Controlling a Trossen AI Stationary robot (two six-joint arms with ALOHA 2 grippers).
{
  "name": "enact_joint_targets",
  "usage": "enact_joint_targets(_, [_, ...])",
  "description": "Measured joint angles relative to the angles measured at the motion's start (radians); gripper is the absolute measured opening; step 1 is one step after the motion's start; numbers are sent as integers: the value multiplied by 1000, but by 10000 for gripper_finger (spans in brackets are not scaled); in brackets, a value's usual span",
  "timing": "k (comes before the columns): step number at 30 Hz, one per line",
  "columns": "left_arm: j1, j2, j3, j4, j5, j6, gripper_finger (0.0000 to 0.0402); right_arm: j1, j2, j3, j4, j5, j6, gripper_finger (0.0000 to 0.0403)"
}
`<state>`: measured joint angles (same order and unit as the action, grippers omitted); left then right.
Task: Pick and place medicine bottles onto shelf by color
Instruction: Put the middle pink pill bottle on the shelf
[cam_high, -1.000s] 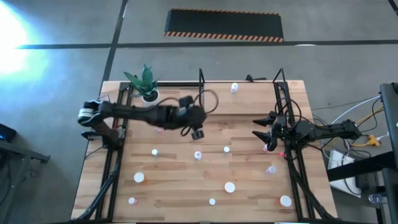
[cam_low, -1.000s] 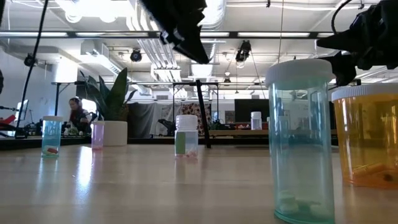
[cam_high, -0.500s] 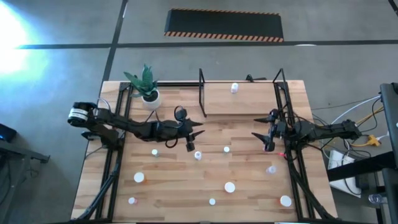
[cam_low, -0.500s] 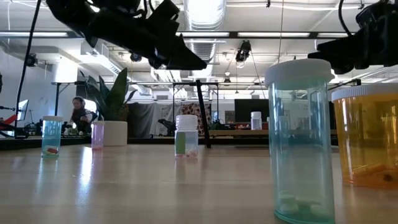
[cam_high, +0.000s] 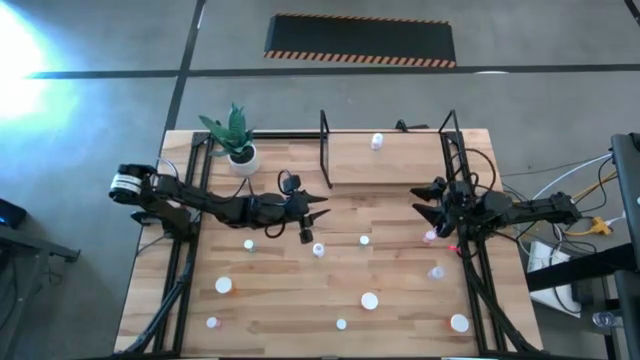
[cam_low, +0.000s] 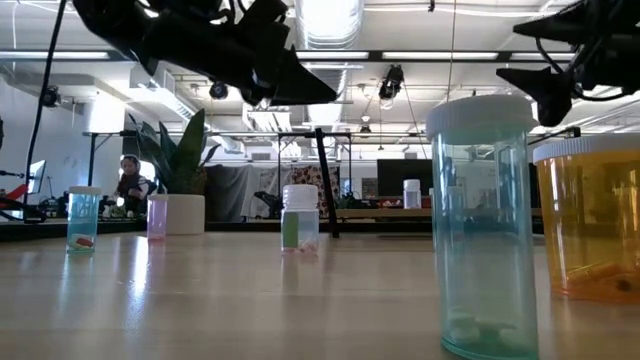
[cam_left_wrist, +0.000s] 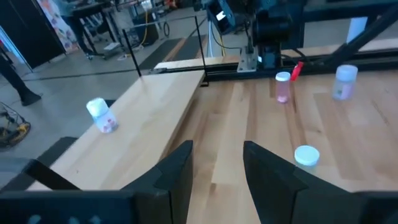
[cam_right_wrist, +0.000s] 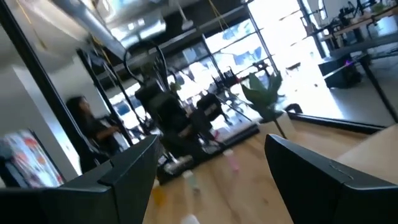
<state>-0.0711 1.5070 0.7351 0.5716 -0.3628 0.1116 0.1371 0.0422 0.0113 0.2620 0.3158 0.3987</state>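
Observation:
Several small white-capped medicine bottles stand upright on the wooden table (cam_high: 290, 300). One white-capped bottle (cam_high: 318, 249) stands just nearer than my left gripper. A pink bottle (cam_high: 430, 237) stands nearer than my right gripper. One bottle (cam_high: 377, 141) stands on the shelf (cam_high: 400, 165), a light board with black posts at the far side. My left gripper (cam_high: 316, 208) is open and empty above the table's middle, pointing toward the right edge; in its wrist view (cam_left_wrist: 214, 168) the shelf board (cam_left_wrist: 155, 106) lies ahead. My right gripper (cam_high: 424, 200) is open and empty, pointing left, by the shelf's near right corner.
A white pot with a green plant (cam_high: 238, 150) stands at the far left. Black frame rails (cam_high: 180, 260) run along both side edges of the table. In the low view a teal bottle (cam_low: 480, 220) and an orange bottle (cam_low: 590, 220) stand close to the near edge.
My left arm has stretched out and come down from a raised, bent pose; its gripper now is held well above the table, nearly level, pointing toward the right edge. My right gripper has risen a little and turned. No bottle has moved.

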Motion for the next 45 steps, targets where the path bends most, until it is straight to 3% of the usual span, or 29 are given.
enact_joint_targets(4, [0, 0, 3, -3, -3, 7, 123, 2, 3, 22, -66, 47, 30, 283])
enact_joint_targets(10, [-4, 0, -16, -5, -4, 0, 123, 2, 98, 119, -389, 199, 151, 283])
enact_joint_targets(17, [-18, 0, -28, -5, -4, -42, 123, 2, 260, 291, -733, 200, 416, 283])
enact_joint_targets(21, [-23, 0, -28, -5, -3, -54, 123, 2, 357, 414, -923, 111, 536, 283])
enact_joint_targets(27, [-32, 0, -28, -6, 3, -55, 123, 2, 583, 611, -1011, -106, 577, 283])
enact_joint_targets(33, [-35, 0, -28, -12, 2, -56, 123, 4, 857, 804, -1411, -190, 586, 283])
enact_joint_targets(40, [-36, 0, -39, -15, 2, -56, 123, 46, 1053, 820, -1481, -284, 506, 283])
enact_joint_targets(45, [-36, 0, -58, -14, 2, -94, 123, 73, 1125, 813, -1495, -290, 507, 282])
